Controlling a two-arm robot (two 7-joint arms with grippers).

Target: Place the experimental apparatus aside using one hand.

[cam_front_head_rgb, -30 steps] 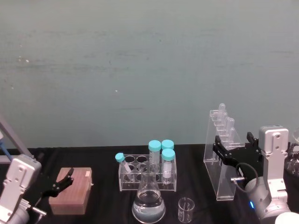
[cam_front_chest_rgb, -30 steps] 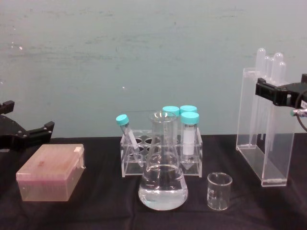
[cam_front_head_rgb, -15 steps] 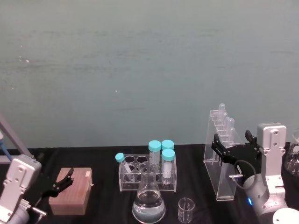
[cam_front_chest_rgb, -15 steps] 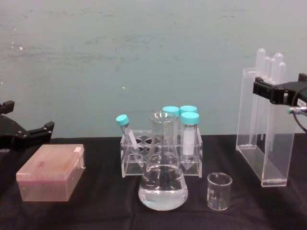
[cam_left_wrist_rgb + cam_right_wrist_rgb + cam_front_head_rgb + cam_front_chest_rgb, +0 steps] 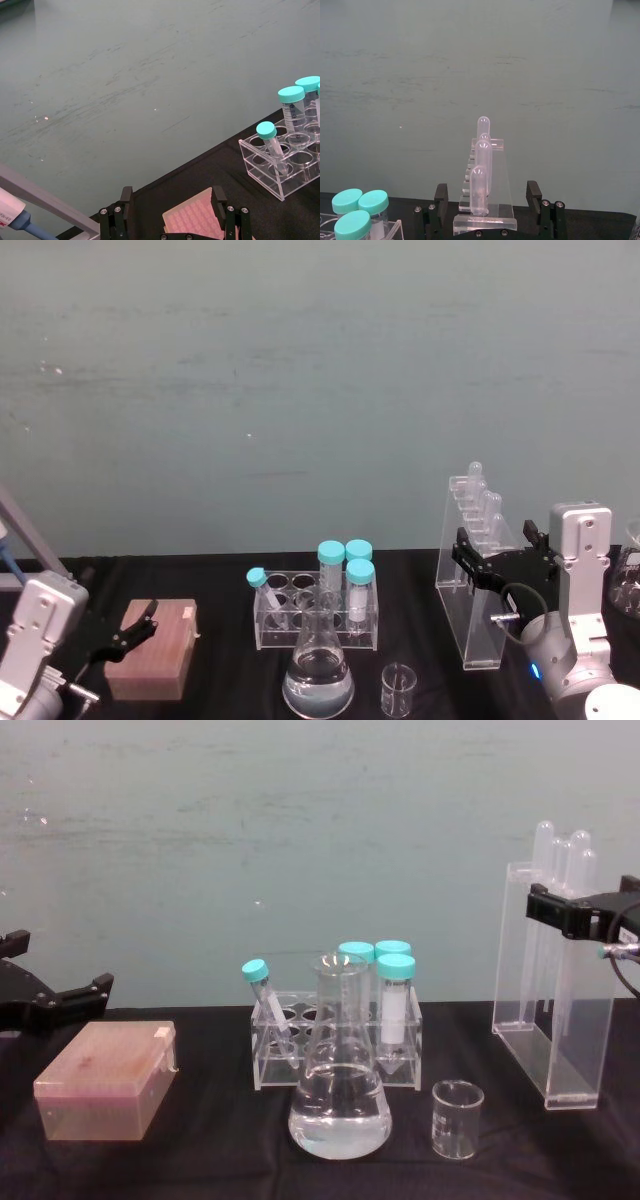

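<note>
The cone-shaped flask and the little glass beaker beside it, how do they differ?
The flask is taller, with a wide base narrowing to a neck; the beaker is a short straight cylinder. The flask holds clear liquid in its lower part; the beaker looks empty. Both are clear glassware, standing upright and apart on the black table.

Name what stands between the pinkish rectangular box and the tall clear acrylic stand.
In the chest view: a clear rack of teal-capped tubes, a conical glass flask of liquid, and a small glass beaker.
</note>
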